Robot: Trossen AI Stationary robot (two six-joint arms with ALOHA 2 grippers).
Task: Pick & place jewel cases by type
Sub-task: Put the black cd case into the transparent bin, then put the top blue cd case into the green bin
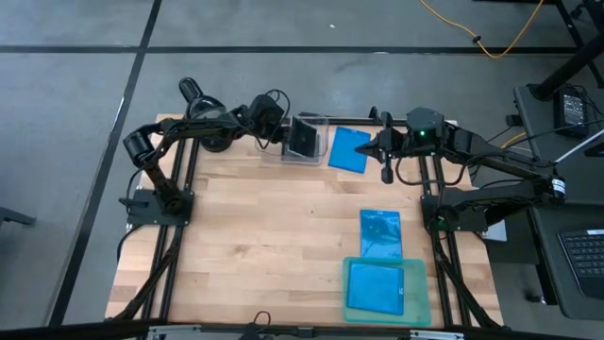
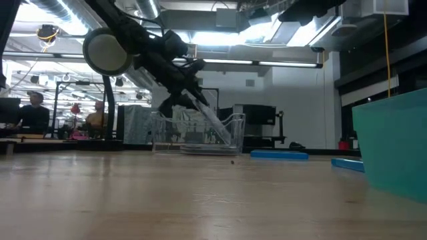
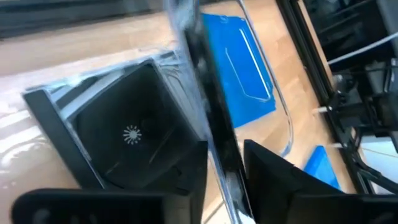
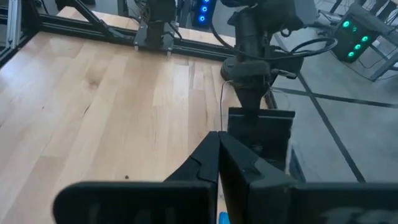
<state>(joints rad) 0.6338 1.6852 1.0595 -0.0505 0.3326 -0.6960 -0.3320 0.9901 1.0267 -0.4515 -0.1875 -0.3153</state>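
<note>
A clear bin (image 1: 304, 142) stands at the table's far edge. In it a dark square jewel case (image 3: 124, 134) lies flat, and a second dark case (image 3: 214, 118) stands on edge, tilted (image 2: 215, 121). My left gripper (image 3: 225, 146) is at that case's upper edge, one finger on each side, slightly open. One blue jewel case (image 1: 349, 149) lies flat on the table right of the bin, another (image 1: 380, 231) farther forward, and a third (image 1: 376, 286) lies in the teal tray (image 1: 422, 295). My right gripper (image 1: 387, 172) hovers shut near the far blue case, holding nothing. My left gripper's fingers stand on either side of the tilted dark case's upper edge (image 3: 219, 155), coming slanting down from the table's left. A sliver of gap shows beside one finger (image 3: 261, 168); whether the other touches the case, I cannot tell. The case's lower end rests in the bin.
The teal tray stands at the near right corner and rises large in the low view (image 2: 393, 140). Bare wood (image 1: 255, 236) fills the middle and left of the table. Black frame rails run along both sides. People sit in the room behind.
</note>
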